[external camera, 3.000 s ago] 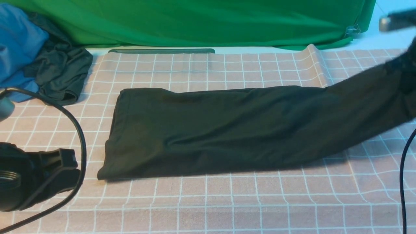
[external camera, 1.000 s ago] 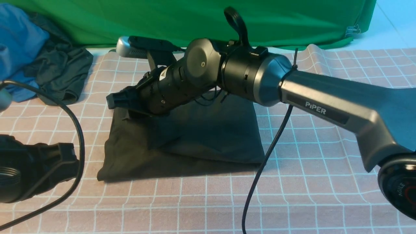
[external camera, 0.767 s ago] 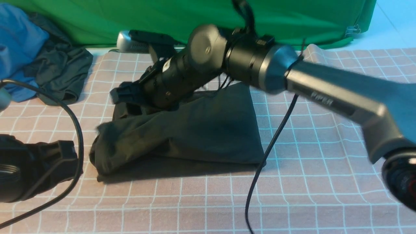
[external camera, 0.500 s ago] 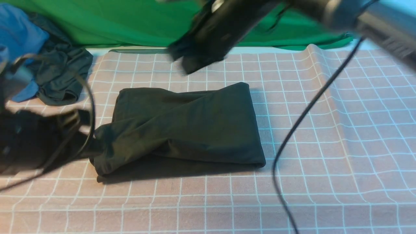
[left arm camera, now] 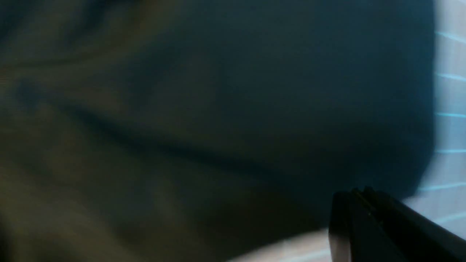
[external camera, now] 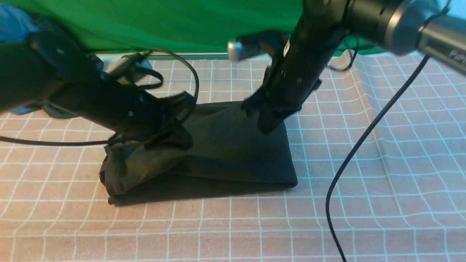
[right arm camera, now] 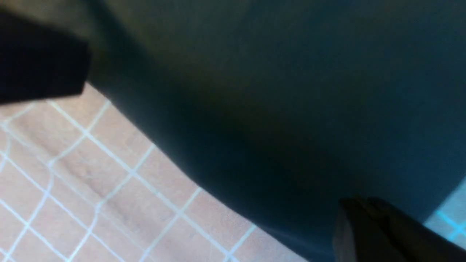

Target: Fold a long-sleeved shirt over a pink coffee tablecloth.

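Front view shows the shirt (external camera: 233,153) folded into a dark bundle in the middle of the tablecloth (external camera: 364,203), its near-left corner bunched and lumpy while its right edge lies flat and straight. The left gripper (external camera: 178,136) comes in from the left and hovers over the bundle's upper left part, jaws pressed together; no cloth is pinched there. The right gripper (external camera: 267,123) points steeply down at the shirt's far right corner, its jaws likewise drawn together with the tip well above the cloth. Both wrist views are blurred and mostly filled by black fabric, with grid squares at the edges. A black cable (external camera: 349,160) hangs from the right arm and trails across the tablecloth to the right of the shirt. Behind the table hangs a green cloth (external camera: 182,22), and a blue garment (external camera: 12,22) peeks out at far left.
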